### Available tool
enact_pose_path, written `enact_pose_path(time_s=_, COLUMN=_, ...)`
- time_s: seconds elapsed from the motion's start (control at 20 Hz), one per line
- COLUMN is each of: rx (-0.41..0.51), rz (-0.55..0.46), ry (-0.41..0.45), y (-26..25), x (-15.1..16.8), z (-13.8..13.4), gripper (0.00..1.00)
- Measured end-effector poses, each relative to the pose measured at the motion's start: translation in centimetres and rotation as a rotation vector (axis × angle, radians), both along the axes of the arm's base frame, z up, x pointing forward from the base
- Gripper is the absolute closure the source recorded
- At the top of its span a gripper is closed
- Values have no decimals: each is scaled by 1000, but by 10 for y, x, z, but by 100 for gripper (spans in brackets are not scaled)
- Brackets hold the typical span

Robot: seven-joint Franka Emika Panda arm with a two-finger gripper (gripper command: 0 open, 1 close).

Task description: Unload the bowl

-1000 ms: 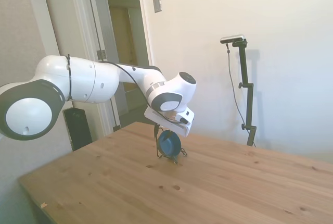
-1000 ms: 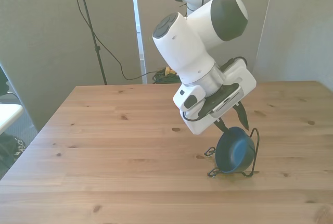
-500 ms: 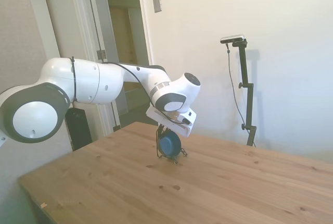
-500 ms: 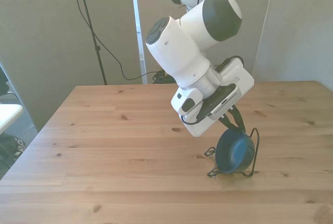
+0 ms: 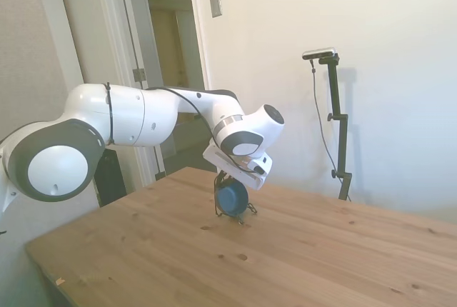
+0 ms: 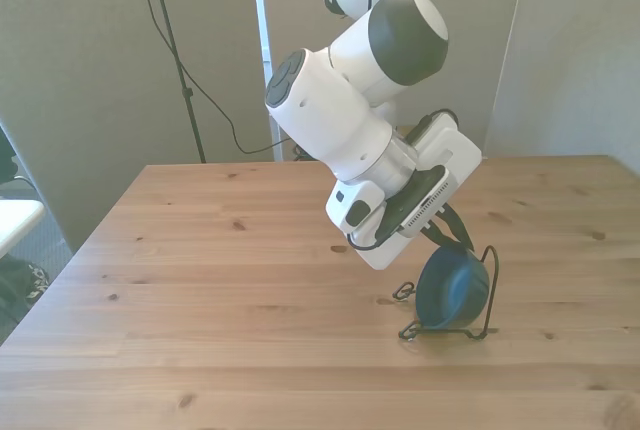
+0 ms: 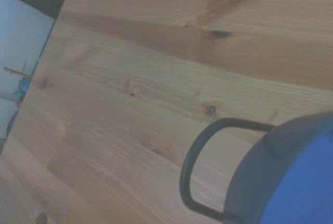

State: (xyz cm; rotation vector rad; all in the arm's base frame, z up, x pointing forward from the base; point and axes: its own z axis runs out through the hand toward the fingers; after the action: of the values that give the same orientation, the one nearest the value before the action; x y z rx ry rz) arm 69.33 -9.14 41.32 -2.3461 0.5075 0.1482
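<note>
The dark blue bowl (image 6: 450, 295) stands on edge in a thin black wire rack (image 6: 489, 285) on the wooden table, toward the front view's right. My gripper (image 6: 452, 241) hangs tilted just above the bowl's upper rim, and its dark fingers (image 6: 463, 231) are closed on the rim, one to each side, pinching it. In the side view the bowl (image 5: 232, 198) sits under the white hand, and the gripper (image 5: 226, 179) is right over it. The wrist view shows the bowl's blue side (image 7: 291, 177) and a rack wire loop (image 7: 189, 168) from close by.
The wooden table (image 6: 220, 280) stretches wide to the front view's left of the rack. A small wire loop of the rack (image 6: 402, 292) sticks out on that side. A doorway (image 5: 168, 71) and a wall lie behind the table in the side view.
The arm has leaned further over the table and the hand has turned a little in place at the bowl's rim. The bowl and rack have not moved.
</note>
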Motion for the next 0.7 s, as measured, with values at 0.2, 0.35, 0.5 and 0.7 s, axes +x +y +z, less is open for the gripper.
enact_pose_path(time_s=0.2, rx=10, rz=6, ry=-37, y=-7, x=-6, z=23, gripper=100)
enact_pose_path(time_s=0.35, rx=10, rz=14, ry=-76, y=-9, x=-18, z=55, gripper=100)
enact_pose_path(time_s=0.5, rx=14, rz=42, ry=-78, y=1, x=-35, z=77, gripper=100)
enact_pose_path(time_s=0.7, rx=-30, rz=101, ry=-41, y=20, x=-65, z=87, gripper=100)
